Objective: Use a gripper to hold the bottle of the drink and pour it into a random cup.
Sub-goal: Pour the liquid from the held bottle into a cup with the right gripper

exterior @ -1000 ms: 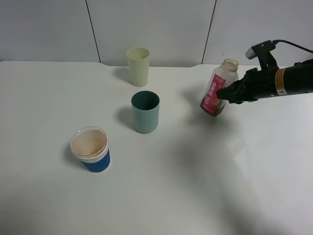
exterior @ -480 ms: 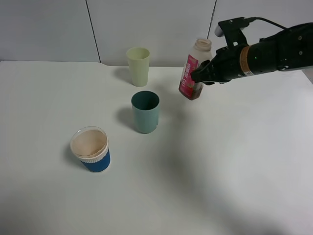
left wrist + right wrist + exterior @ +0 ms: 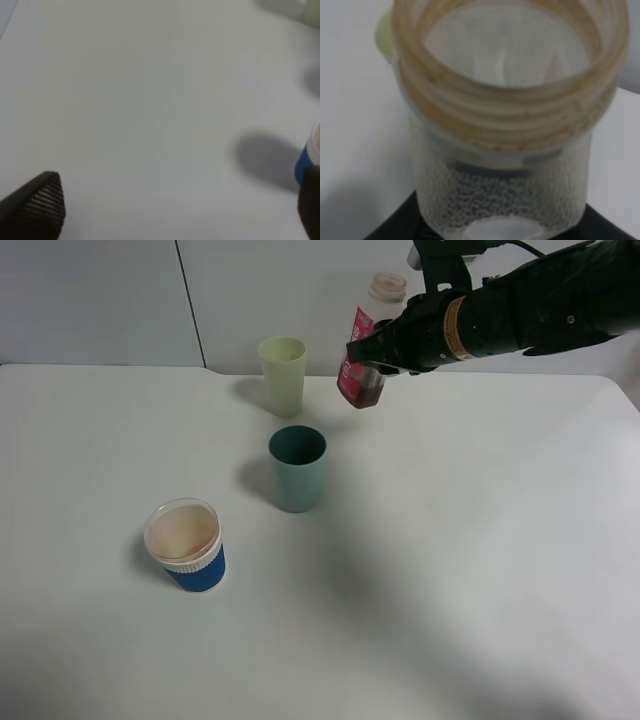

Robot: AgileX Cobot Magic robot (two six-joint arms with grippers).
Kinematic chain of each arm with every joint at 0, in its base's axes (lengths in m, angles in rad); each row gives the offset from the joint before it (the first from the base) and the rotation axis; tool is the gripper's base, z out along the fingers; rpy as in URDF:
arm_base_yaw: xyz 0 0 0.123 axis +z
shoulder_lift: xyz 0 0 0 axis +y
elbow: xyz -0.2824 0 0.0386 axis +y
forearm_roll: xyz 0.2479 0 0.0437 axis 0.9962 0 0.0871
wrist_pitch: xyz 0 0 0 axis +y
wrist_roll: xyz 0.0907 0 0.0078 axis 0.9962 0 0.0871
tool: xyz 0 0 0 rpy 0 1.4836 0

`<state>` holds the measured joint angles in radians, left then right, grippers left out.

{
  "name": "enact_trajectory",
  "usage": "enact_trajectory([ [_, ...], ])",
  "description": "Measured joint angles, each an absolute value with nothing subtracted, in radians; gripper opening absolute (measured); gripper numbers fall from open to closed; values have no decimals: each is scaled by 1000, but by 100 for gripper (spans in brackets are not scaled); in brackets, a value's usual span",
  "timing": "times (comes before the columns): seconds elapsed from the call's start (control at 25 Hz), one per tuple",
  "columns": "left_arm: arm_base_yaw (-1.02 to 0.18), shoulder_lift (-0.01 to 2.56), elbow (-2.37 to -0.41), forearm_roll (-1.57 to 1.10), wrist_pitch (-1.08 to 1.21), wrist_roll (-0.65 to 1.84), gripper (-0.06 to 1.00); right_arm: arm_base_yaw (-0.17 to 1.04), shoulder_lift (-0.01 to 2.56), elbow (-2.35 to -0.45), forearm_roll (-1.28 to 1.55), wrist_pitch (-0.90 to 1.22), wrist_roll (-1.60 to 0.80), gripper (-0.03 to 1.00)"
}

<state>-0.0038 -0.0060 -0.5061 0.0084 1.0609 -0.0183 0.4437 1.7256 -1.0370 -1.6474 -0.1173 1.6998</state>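
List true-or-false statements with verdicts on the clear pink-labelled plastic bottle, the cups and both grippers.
The right gripper holds the clear pink-labelled plastic bottle off the white table. True.
The bottle is capped. False: its neck is open.
Three cups stand upright: a pale yellow-green cup, a teal cup and a white-rimmed blue cup. True.
Liquid is pouring into the teal cup. False: the bottle is neck up, nothing flows.
The left gripper grips the blue cup. False: open, holding nothing.
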Motion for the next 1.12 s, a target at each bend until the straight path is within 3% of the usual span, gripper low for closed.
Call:
enact_trajectory([
  [0.2, -4, -6, -506, 8, 1061, -18, 93, 481, 1726, -1039, -1649, 0, 1838, 38],
  [0.52, -4, -6, -506, 8, 1061, -18, 93, 546, 1726, -1039, -1629, 66, 1852, 38],
  [1.12, -4, -6, -506, 8, 1061, -18, 93, 690, 1726, -1039, -1585, 283, 1395, 38],
])
